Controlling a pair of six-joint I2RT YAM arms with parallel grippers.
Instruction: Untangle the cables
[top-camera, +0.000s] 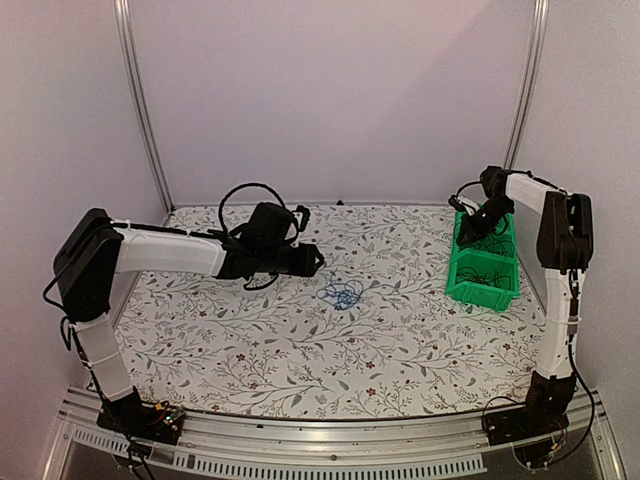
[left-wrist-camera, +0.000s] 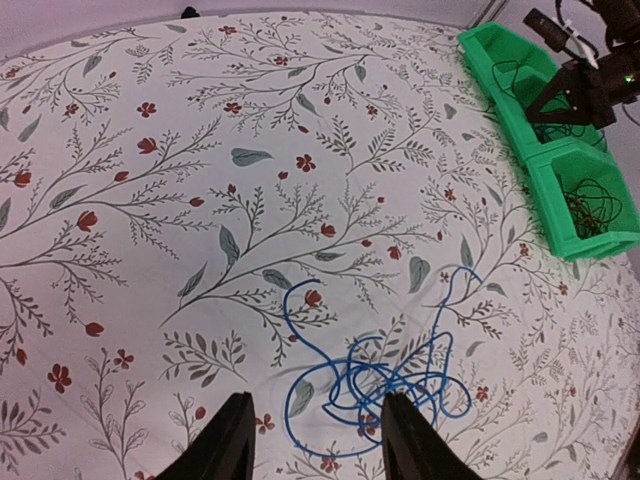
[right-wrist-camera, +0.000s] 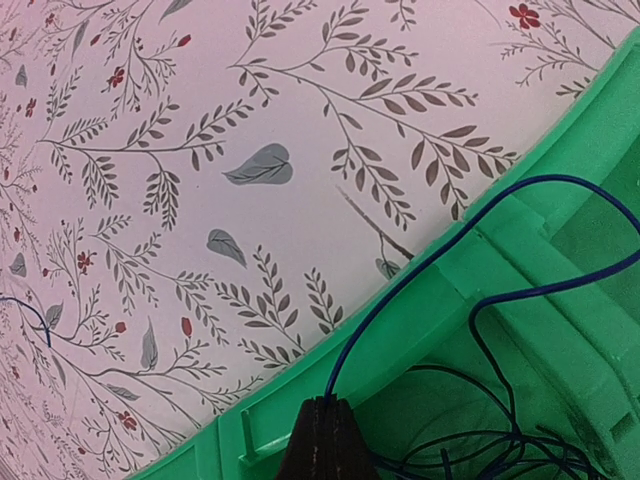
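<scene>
I'm watching the left gripper (top-camera: 312, 258) hanging over the middle of the floral table (top-camera: 250, 350), with the blue tangle (top-camera: 342, 294) of cables lying loose just beside it at 4 o'clock. On the left wrist camera its 2 fingers (left-wrist-camera: 232, 445) are standing spread apart, and the tangle is lying flat on the cloth at 12 to 1 o'clock of the gap, touching neither finger. At 3 o'clock of the table, 2 green bins (top-camera: 480, 290) are sitting end to end, with black cables (left-wrist-camera: 595, 205) coiled inside. The right gripper (top-camera: 478, 225) is hovering over the far bin, its fingers pressed together and pinching a blue strand (right-wrist-camera: 400, 285) that is arching up over the bin rim
</scene>
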